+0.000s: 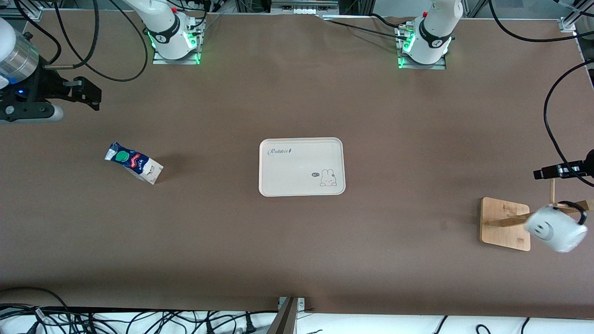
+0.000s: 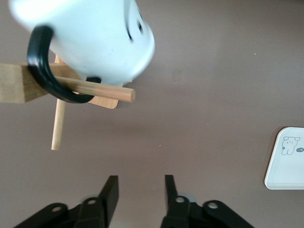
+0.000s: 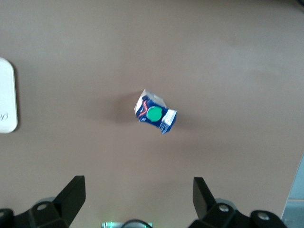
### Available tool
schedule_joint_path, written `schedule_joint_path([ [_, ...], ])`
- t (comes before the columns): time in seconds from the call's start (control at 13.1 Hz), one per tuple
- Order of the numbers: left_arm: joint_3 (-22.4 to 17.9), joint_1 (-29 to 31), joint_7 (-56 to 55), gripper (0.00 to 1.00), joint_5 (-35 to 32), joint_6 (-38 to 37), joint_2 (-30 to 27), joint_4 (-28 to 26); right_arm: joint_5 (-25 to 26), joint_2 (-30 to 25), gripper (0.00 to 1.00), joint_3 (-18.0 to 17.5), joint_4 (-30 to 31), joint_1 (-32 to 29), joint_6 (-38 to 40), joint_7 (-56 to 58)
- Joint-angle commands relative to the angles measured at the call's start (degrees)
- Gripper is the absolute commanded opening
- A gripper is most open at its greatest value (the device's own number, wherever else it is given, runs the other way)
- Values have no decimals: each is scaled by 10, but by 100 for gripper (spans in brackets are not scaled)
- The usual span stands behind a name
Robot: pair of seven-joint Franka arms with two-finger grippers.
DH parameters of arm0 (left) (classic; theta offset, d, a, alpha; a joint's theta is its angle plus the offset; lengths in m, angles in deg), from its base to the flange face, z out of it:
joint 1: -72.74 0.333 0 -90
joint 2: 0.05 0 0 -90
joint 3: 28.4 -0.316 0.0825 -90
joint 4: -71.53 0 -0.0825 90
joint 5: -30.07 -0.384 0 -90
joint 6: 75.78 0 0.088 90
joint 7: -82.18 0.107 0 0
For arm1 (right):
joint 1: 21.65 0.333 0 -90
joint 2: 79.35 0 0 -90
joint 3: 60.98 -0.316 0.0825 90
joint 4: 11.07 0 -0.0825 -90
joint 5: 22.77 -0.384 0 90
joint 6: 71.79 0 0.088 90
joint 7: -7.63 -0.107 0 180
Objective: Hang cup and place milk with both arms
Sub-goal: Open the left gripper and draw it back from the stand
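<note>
The white cup (image 1: 554,228) with a smiley face hangs by its black handle on a peg of the wooden rack (image 1: 503,222) toward the left arm's end of the table. In the left wrist view the cup (image 2: 102,40) hangs on the peg (image 2: 107,91). My left gripper (image 1: 540,174) (image 2: 140,187) is open and empty, up beside the rack and apart from the cup. The blue milk carton (image 1: 134,163) (image 3: 154,114) with a green cap stands on the table toward the right arm's end. My right gripper (image 1: 95,95) (image 3: 137,190) is open wide and empty, high over the table near the milk.
A cream tray (image 1: 301,185) with a rabbit print lies at the table's middle; its edge shows in both wrist views (image 2: 278,178) (image 3: 7,102). Cables run along the table's edges near both arms.
</note>
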Motion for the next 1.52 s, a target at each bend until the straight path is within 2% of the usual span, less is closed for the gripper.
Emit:
schedule_joint_path([
  [0.0, 4, -32, -20, 100, -13, -32, -23, 2, -40, 2, 100, 20, 3, -15, -13, -74],
  [0.08, 5, -43, -21, 100, -26, -42, -30, 2, -67, 0, 100, 42, 11, -20, -16, -89],
  [0.15, 5, -59, -20, 100, -40, -60, -36, 2, -73, -5, 100, 49, 29, -23, -30, -88],
  [0.3, 6, -96, -24, 100, -85, -66, -48, 2, -73, 0, 100, 51, 25, -23, -36, -84],
  [0.61, 6, -124, -44, 100, -86, -74, -59, -1, -74, 9, 100, 51, 19, -31, -51, -22],
  [0.91, 0, -128, -36, 100, -84, -60, -83, -33, -79, -24, 100, 45, 87, -66, -106, -16],
  [0.99, -3, -128, -32, 100, -79, -22, -111, -69, -79, -26, 100, 44, 91, -69, -107, -15],
  [1.07, -15, -128, -31, 100, -76, 40, -162, -152, -79, -25, 100, 44, 90, -69, -106, -14],
  [1.14, -45, -147, -32, 100, -73, 127, -230, -256, -79, -24, 100, 45, 88, -69, -102, -14],
  [1.22, -73, -169, -32, 100, -61, 170, -270, -321, -79, -19, 100, 45, 82, -69, -98, -13],
  [1.29, -102, -193, -31, 100, -49, 181, -286, -344, -79, -17, 100, 46, 78, -69, -95, -13],
  [1.45, -168, -257, -31, 100, -45, 182, -291, -350, -78, -17, 100, 45, 77, -69, -95, -14],
])
